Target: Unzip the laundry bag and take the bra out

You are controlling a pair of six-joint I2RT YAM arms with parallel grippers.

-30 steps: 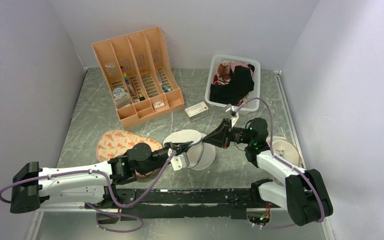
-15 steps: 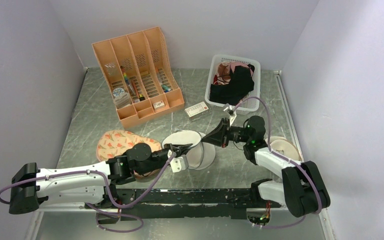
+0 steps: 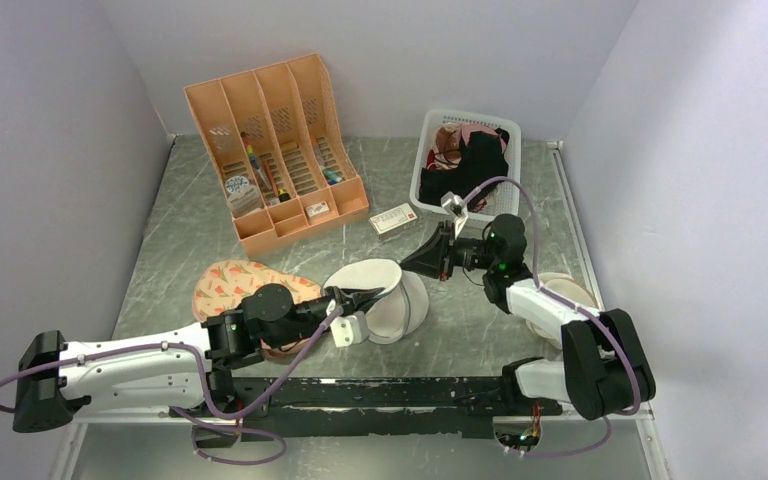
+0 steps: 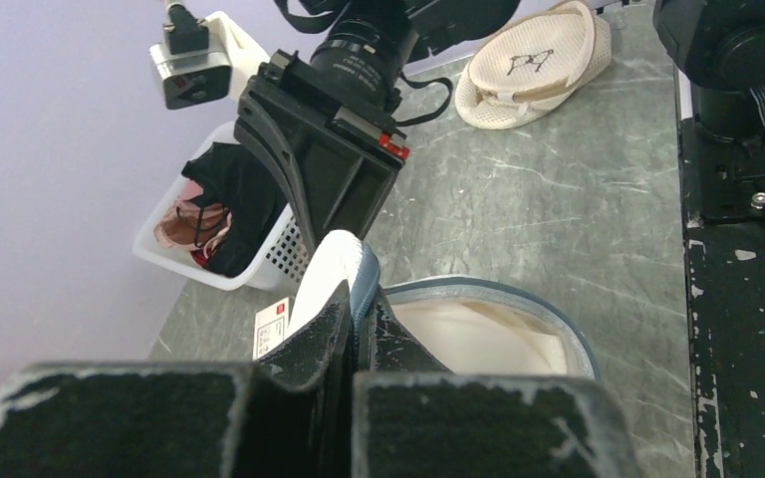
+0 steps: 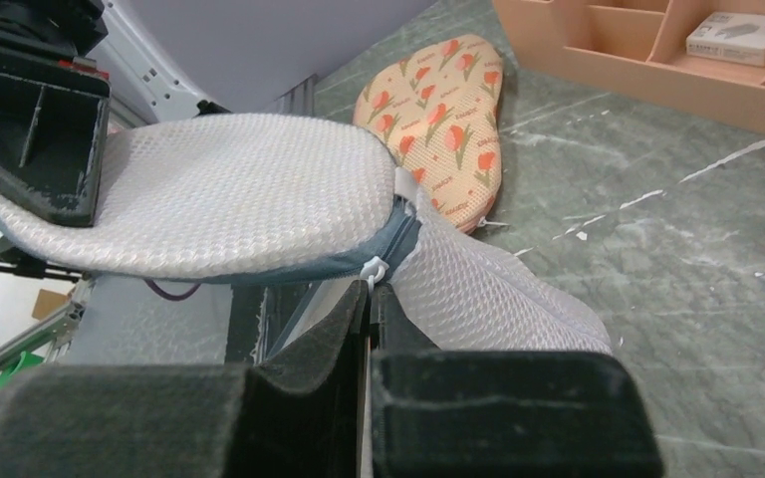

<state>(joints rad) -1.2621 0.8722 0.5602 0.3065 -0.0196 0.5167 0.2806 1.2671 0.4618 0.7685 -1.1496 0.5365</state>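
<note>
The laundry bag point(image 3: 388, 308) lies at the table's front centre, partly unzipped, with its mesh lid point(image 5: 219, 194) raised off the lower half point(image 5: 488, 289). My left gripper point(image 3: 368, 297) is shut on the lid's grey zipper rim point(image 4: 362, 299). My right gripper point(image 3: 407, 264) is shut on the white zipper pull point(image 5: 373, 269) at the far side of the rim. The bra's cream-white fabric point(image 4: 478, 339) shows inside the open lower half; its straps are hidden.
A pink tulip-patterned pad point(image 3: 230, 285) lies left of the bag. A beige round case point(image 3: 570, 300) sits to the right. A white basket point(image 3: 423, 170) with black and pink garments stands at the back. An orange file organiser point(image 3: 275, 150) and a small box point(image 3: 393, 218) are behind.
My right gripper has moved slightly away along the rim with the zipper pull. The lid stands higher off the lower half, and my left arm has shifted slightly left.
</note>
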